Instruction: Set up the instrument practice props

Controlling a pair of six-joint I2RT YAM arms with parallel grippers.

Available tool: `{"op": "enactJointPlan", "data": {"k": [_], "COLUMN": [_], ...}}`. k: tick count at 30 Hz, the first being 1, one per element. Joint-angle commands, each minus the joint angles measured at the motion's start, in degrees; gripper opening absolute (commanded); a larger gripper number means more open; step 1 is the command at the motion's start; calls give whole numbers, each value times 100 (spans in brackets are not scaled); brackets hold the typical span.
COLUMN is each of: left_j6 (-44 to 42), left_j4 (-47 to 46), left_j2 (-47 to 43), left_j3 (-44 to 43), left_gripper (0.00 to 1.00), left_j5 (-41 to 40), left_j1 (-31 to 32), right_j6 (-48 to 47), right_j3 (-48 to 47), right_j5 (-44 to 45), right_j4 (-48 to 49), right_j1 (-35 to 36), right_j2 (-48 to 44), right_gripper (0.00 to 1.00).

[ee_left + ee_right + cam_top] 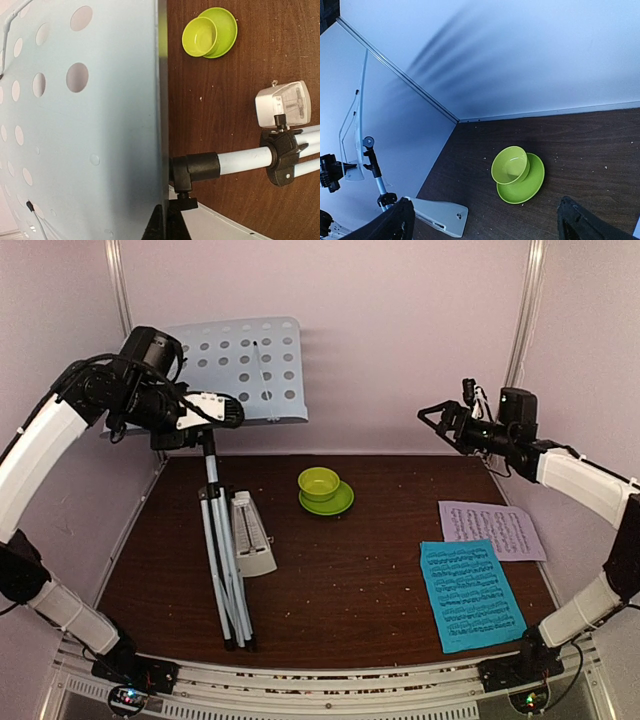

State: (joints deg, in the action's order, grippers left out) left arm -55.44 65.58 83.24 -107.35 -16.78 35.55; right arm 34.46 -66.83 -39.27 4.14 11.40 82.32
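Closest to me the blue sheet [470, 595] lies flat, long axis running away, the pink sheet [492, 530] just beyond, both under and base-ward of my wide-open right gripper [432, 420] (the nearer arm), while across to its left my left gripper [228, 410] is clamped on the music stand [275, 410].

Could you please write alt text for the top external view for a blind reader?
The left gripper holds a pale perforated music stand, a metronome beside its tripod. The open right gripper hangs raised. A green bowl, blue sheet and pink sheet sit on the table.
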Motion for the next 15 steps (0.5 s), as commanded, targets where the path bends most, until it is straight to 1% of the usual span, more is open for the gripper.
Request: {"op": "enactJointPlan", "data": {"k": [1,3,7,9,11,13,15], "left_j6": [-762,-913,-1067,-1081,-1080,-1083,-1102], "left_j4": [-1882,-2110,-2536,-2815,-3087,-3318,-3550], "left_j2": [-443,-506,-593,-614,-608,-573,-510], "left_j3": [-449,-461,-546,-554,-554,-559,-595], "left_gripper": [0,0,0,0,0,0,0], "left_j5": [-986,-1060,-982,-888,-755,-617,-497], "left_j1": [545,794,1343,1571,1745,1902,2062], "right_j6": [-1053,-1192,-1133,-1150,-1117,-888,-422], "right_j3": [-130,-41,369,592,602,471,433], "right_j5": [413,439,726,458,57,-388,-797], "right_j4": [-499,-421,23,371,426,306,449], "right_j1": [-35,-171,-318,-314,-314,-314,-275], "right_j2": [-450,-637,-1037,-1207,-1220,-1095,-904], "right_gripper": [100,100,100,100,100,100,100]}}
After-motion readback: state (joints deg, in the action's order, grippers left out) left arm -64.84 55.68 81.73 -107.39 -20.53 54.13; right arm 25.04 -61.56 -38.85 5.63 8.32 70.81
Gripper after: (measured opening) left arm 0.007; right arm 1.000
